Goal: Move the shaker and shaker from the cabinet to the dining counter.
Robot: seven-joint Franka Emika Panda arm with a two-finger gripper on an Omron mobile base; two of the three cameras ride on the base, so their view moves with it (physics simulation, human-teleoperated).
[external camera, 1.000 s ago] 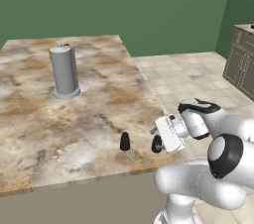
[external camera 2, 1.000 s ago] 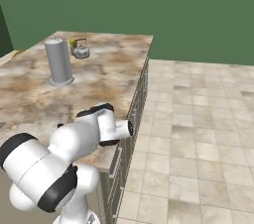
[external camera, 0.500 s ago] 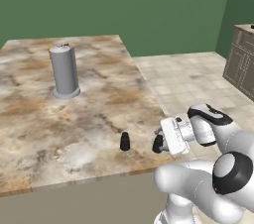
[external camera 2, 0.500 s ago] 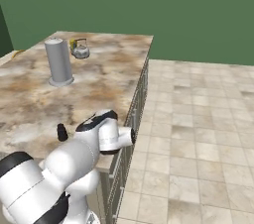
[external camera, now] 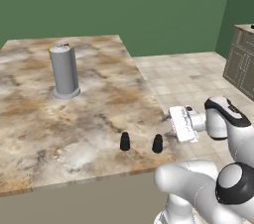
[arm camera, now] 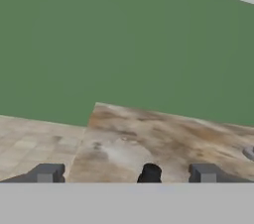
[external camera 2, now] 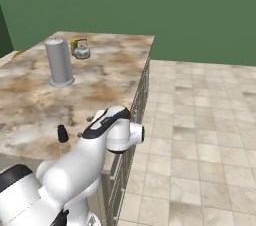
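Both shakers stood upright on the table point(external camera: 74, 119) near its front edge: the first shaker point(external camera: 125, 141) to the left, the second shaker point(external camera: 158, 143) just beside the corner. The claw point(arm camera: 126, 173) stood wide open and empty, apart from the second shaker and a little above it. Risk, as judged: a careless swing of the arm could clip the second shaker and tip it off the table edge. The tall grey cylinder point(external camera: 64, 71) stood well apart.

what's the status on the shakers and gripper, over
Gripper open, holding nothing, off the counter edge. Both shakers upright on the dining counter, apart. Grey cylinder far back, nothing in the way.
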